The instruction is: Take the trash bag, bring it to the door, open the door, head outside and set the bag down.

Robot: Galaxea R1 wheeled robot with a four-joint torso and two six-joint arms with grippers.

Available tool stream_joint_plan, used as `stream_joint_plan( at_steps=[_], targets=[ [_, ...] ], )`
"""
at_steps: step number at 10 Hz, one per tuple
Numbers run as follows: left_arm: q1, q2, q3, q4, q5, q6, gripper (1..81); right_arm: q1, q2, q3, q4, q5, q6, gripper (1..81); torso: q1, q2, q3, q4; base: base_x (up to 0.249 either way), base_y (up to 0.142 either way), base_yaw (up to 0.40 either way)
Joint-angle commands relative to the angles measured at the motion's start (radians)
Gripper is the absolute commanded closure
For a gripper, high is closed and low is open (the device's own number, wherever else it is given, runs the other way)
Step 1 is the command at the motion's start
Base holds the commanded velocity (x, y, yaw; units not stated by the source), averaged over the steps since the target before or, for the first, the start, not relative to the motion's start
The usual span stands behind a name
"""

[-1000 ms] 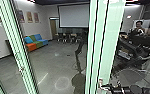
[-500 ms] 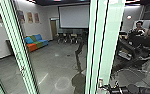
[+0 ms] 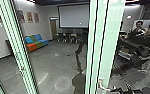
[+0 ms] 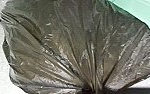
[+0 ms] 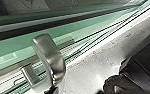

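the left gripper (image 4: 92,89) seems, in the left wrist view, to pinch the gathered neck of the trash bag (image 4: 73,47); that grip should stay firm and the arm quiet, with the thin film kept off the green glass edge (image 4: 141,8). the right gripper (image 3: 114,90), lower right of the head view, is beside the metal door handle (image 3: 101,83); whether it is wide, narrow or on the handle, one cannot tell. the step looks to be working that handle. it would do well to seat squarely on the lever, turn it fully, then move the door slowly, easing the wrist along its arc. a grasp too near the end could slip.

counted left to right in the head view: four wall pictures (image 3: 29,17) at upper left, one couch (image 3: 36,38) in blue, green and orange at middle left, one pale screen (image 3: 73,16) at upper centre, and one person (image 3: 138,31) at upper right. there is one bag at the left gripper and one handle at the right gripper.
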State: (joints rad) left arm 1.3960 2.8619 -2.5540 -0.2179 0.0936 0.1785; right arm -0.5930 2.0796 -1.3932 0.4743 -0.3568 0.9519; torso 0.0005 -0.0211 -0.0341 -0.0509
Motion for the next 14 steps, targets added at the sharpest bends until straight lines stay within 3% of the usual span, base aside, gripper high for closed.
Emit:
stream_joint_plan(
  at_steps=[1, 4, 8, 14],
  targets=[
    [-0.065, -0.013, 0.001, -0.008, 0.057, 0.001, 81.1, 0.175, -0.046, 0.034, 0.003, 0.058, 0.021, 1.0, 0.0, 0.0, 0.0, 0.0, 0.0, 0.0, 0.0],
    [-0.065, -0.013, 0.001, -0.009, 0.057, 0.001, 81.1, 0.201, -0.045, 0.05, 0.001, 0.052, 0.03, 1.0, 0.001, 0.0, 0.0, 0.0, 0.0, 0.0, 0.0],
    [-0.065, -0.018, 0.001, -0.011, 0.055, -0.001, 81.1, 0.182, 0.047, -0.031, -0.013, 0.047, 0.091, 1.0, 0.001, 0.0, 0.0, 0.0, 0.0, 0.0, 0.0],
    [-0.064, -0.019, 0.001, -0.012, 0.055, 0.001, 81.1, 0.129, 0.128, -0.15, -0.019, 0.027, 0.117, 1.0, 0.001, 0.001, 0.0, 0.0, 0.0, 0.0, 0.0]
  ],
)
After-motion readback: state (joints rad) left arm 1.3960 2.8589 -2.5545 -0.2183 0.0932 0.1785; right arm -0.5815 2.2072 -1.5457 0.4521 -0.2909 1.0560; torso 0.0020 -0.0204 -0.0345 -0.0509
